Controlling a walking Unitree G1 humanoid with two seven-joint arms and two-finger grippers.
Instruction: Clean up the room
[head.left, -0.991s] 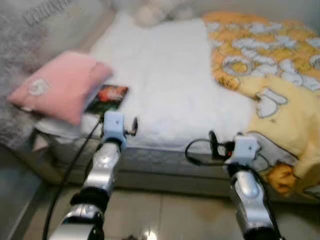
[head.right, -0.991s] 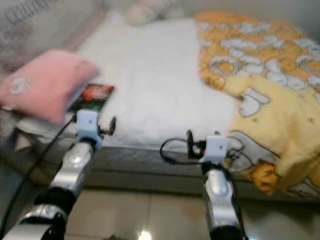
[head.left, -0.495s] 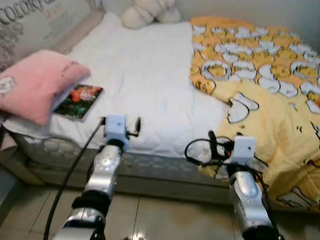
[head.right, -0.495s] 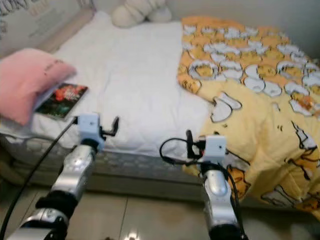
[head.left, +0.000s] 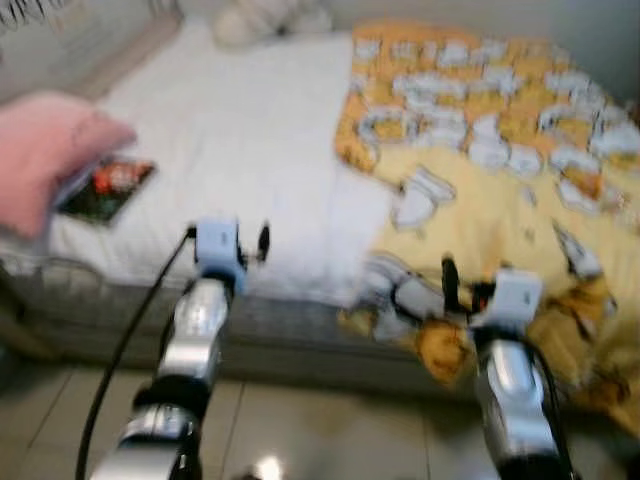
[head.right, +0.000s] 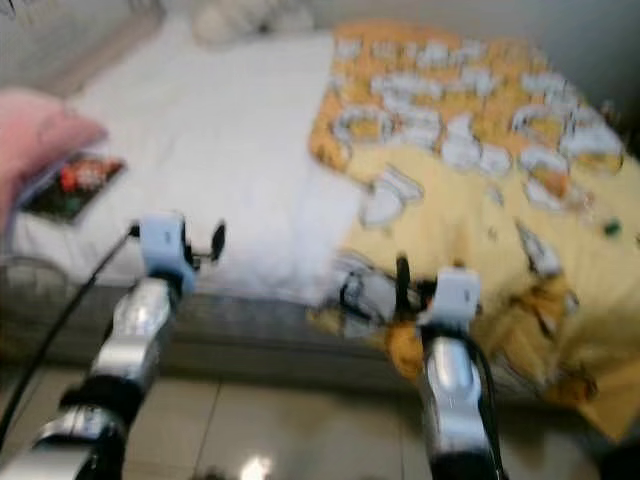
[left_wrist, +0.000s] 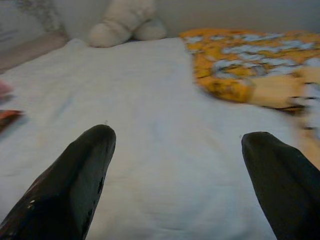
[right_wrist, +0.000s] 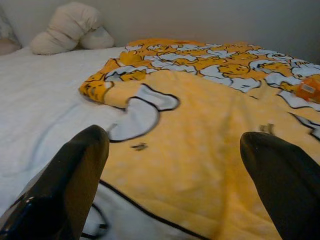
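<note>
Head views are blurred. Bed (head.left: 250, 130), white sheet, spans the upper frame. Yellow blanket (head.left: 500, 170) lies crumpled at right, hanging over the near edge. Book (head.left: 105, 187) at left, partly under pink pillow (head.left: 45, 165). Plush (left_wrist: 125, 22) at top. Left gripper (left_wrist: 175, 175): fingers spread, empty, above the sheet. Right gripper (right_wrist: 175, 175): fingers spread, empty, above the blanket.

1. Two silver metallic arms, the left arm (head.left: 197, 335) and the right arm (head.left: 508, 390), each with dark joint bands
2. Each wrist carries a pale blue-white boxy block
3. A black cable (head.left: 125, 340) trails along the left arm
4. Each gripper has two long, rounded, glossy black fingers (left_wrist: 65, 190)
</note>
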